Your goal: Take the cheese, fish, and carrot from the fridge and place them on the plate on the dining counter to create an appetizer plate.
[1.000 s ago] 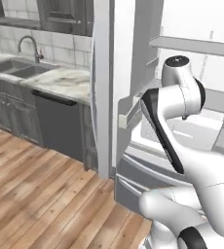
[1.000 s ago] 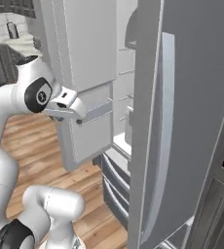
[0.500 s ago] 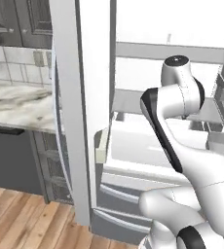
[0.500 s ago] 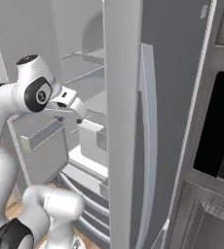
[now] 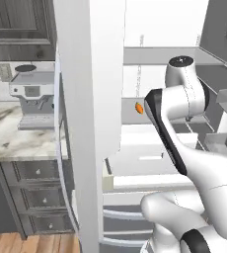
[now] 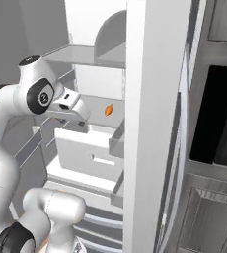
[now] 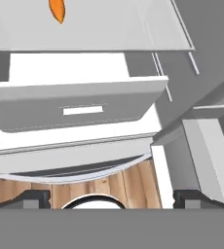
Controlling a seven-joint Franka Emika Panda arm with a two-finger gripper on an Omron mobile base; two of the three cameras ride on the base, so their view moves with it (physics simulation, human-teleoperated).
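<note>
White fridge [image 6: 155, 99] interior takes up most of the scene, its doors swung open, grey shelves and white drawers lit bright inside. At its mouth the gripper [image 6: 81, 118] hangs with its jaws spread as wide as they go and nothing between them — in the hand view the two dark fingertips [image 7: 28, 198] stand far apart at the bottom corners, empty air between them. Beyond the tips that view looks down on a white drawer [image 7: 80, 109] with a pale slot handle, pulled partly out, and under it a curved strip of the fridge's lower front and a patch of wooden floor [image 7: 128, 187].

On the grey shelf [image 7: 114, 29] just above that drawer lies the carrot [image 7: 58, 9], small and orange, well apart from the open fingers. Both base views show it too — around the middle of the shelf [image 5: 139, 107], just left of the arm's dark elbow, and [image 6: 108, 109] a little to the right of the gripper, not touching it.

Left of the fridge door, a marble counter [image 5: 12, 138] with dark drawers carries a coffee machine [image 5: 34, 96]. To the right, a dark built-in oven [image 6: 221, 118] sits in grey cabinetry.
</note>
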